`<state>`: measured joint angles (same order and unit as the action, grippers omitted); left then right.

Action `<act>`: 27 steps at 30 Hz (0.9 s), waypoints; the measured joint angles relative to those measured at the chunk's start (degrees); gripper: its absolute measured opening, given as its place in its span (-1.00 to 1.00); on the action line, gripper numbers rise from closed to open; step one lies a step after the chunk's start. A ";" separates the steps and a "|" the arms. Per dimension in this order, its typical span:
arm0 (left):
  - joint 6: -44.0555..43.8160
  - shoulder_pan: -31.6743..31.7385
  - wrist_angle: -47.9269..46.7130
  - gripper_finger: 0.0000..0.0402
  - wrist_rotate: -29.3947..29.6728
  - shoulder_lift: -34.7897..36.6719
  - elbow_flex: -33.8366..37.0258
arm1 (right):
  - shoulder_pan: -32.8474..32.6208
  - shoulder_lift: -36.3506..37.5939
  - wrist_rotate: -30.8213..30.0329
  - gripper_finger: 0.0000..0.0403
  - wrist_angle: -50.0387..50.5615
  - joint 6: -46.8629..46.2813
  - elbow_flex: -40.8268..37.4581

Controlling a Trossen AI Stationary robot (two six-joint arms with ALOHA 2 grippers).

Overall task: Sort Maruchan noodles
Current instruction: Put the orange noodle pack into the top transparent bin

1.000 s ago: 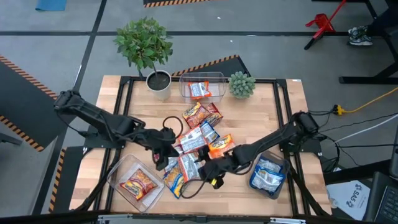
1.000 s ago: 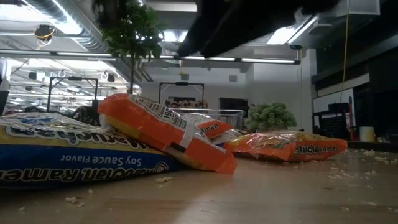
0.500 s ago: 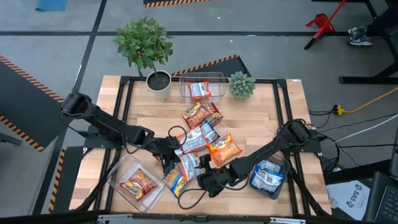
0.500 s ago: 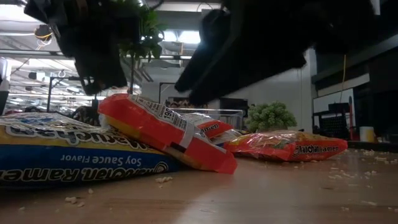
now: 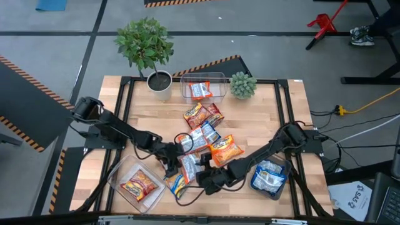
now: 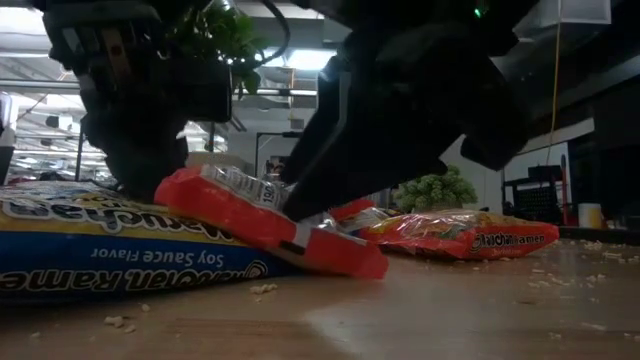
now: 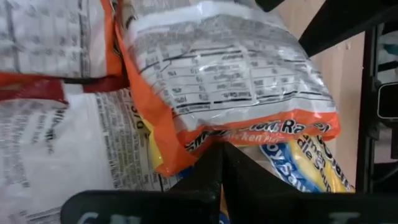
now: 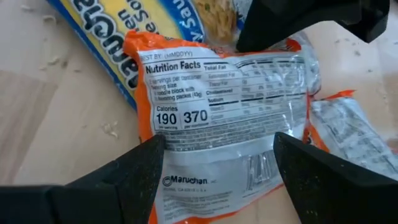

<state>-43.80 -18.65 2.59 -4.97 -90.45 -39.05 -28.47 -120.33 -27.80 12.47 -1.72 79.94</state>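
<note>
An orange Maruchan packet (image 5: 187, 166) lies back-up, leaning on a blue-and-yellow packet (image 5: 176, 184) near the table's near edge. In the low view the orange packet (image 6: 250, 200) slopes down, with its lower end on the wood. My left gripper (image 5: 172, 161) is shut at the packet's left end (image 7: 249, 127). My right gripper (image 5: 202, 175) is open, and its fingers (image 8: 140, 168) stand on either side of the packet's near end (image 8: 217, 180). More packets (image 5: 203, 134) lie piled toward the table's middle. My left gripper (image 7: 221, 152) meets the orange packet's sealed end seam (image 7: 261, 132) with its shut fingertips, coming from the table's left. Whether the seam is pinched or only pushed, I cannot tell. My right gripper (image 8: 217, 142) slants down from the right, and one finger (image 6: 305, 200) bears on the packet's upper face (image 6: 295, 222), which bends there.
A clear tub (image 5: 119, 170) with a red packet sits near-left. A second tub (image 5: 284, 167) holds blue-white packets near-right, and a third (image 5: 215, 78) is at the far edge. Two potted plants (image 5: 150, 47) (image 5: 242, 84) stand at the far side. Crumbs dot the wood.
Both arms have closed in on the orange packet. The left gripper came down at the packet's left end. The right gripper came down on it. The packet's lower half now bends downward.
</note>
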 joint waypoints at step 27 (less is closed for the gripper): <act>-1.81 1.09 5.33 -1.00 0.32 -1.87 -0.04 | -2.69 -4.26 -4.70 0.44 2.37 -4.33 1.79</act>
<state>-45.61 -17.56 7.92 -4.65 -92.31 -39.09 -31.16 -124.60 -32.50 14.84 -6.06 81.73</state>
